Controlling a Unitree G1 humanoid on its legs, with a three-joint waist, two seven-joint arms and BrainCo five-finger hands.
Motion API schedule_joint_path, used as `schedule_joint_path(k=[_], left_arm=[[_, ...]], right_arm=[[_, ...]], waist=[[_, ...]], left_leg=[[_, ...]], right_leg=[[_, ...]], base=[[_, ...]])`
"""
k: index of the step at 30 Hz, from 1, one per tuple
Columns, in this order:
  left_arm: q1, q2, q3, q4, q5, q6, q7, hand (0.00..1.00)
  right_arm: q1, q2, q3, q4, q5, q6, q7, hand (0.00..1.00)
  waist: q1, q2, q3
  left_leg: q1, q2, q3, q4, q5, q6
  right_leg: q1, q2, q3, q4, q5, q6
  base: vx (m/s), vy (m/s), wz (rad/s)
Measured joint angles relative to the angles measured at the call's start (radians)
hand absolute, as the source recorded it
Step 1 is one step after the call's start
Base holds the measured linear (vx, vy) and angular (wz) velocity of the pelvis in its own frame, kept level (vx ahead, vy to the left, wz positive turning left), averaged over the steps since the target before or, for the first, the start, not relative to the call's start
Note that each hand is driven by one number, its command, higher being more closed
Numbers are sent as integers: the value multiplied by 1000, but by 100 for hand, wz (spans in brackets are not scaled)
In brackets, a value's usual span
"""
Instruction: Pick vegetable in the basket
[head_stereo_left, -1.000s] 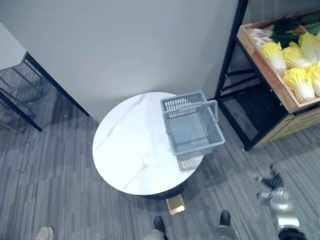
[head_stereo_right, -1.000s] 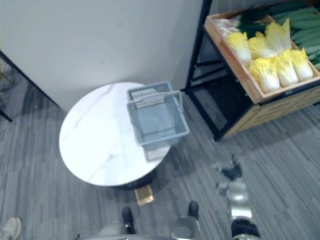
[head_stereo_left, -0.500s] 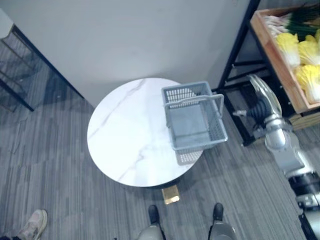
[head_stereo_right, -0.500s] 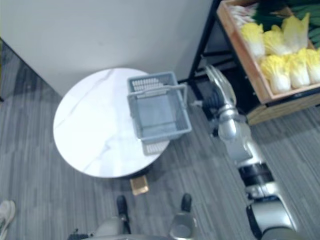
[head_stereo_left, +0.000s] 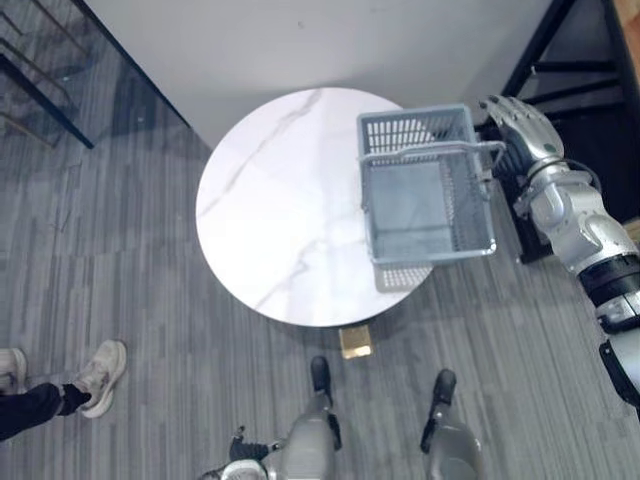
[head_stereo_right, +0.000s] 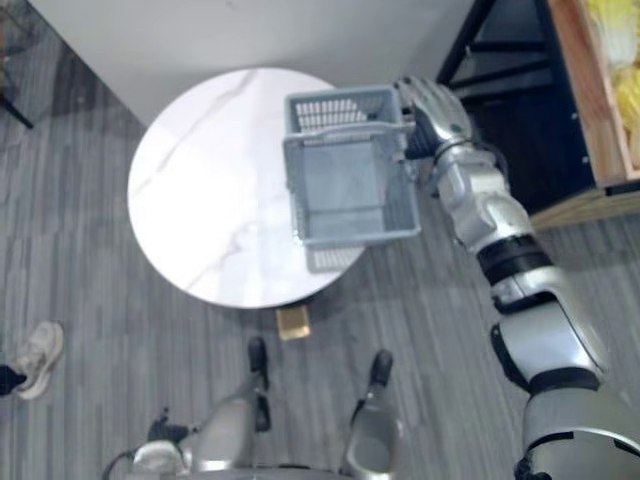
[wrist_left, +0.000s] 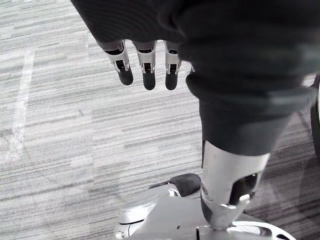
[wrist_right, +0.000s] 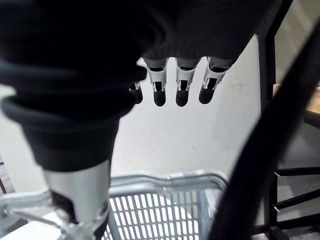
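You have the round white table (head_stereo_left: 270, 210) centre frame. The grey basket (head_stereo_left: 432, 250) sits empty on its right edge, partly overhanging. The wooden crate (head_stereo_right: 572, 90) stands further right, with yellow vegetables (head_stereo_right: 630, 110) in it. Your right hand (head_stereo_left: 515, 118) is just beside the basket's handle end, fingers apart, holding nothing. Your left hand (wrist_left: 145, 70) hangs over the floor, fingers relaxed.
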Motion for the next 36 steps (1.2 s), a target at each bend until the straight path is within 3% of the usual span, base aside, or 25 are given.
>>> schedule_joint_path(k=[6,22,28,36], left_arm=[[-27,12,-30,-6,-1,-4,19,0],[-77,22,-65,-19,-3,-5,34,0],[-109,22,-83,-32,-9,-6,34,0],[-122,25,-99,-64,-11,-8,35,0]], right_arm=[[-46,57,12,88,-29,7,0,0],[-162,105,13,147,-41,24,-5,0],[-193,108,11,182,-41,41,-6,0],[-247,119,-2,256,-42,52,-11,0]], waist=[[2,-2,27],[5,-1,44],[28,-2,61],[37,-2,72]], left_leg=[[-16,15,-4,-2,15,-4],[-68,22,-46,1,42,-5],[-86,21,-66,0,50,-3],[-119,20,-89,1,60,-4]], right_leg=[[-15,14,-1,1,6,-9],[-32,21,-47,2,10,-12],[-33,21,-70,2,10,-12],[-49,21,-94,3,10,-12]], base=[[-12,-3,1],[-1,-8,8],[-6,-6,10],[3,-11,8]])
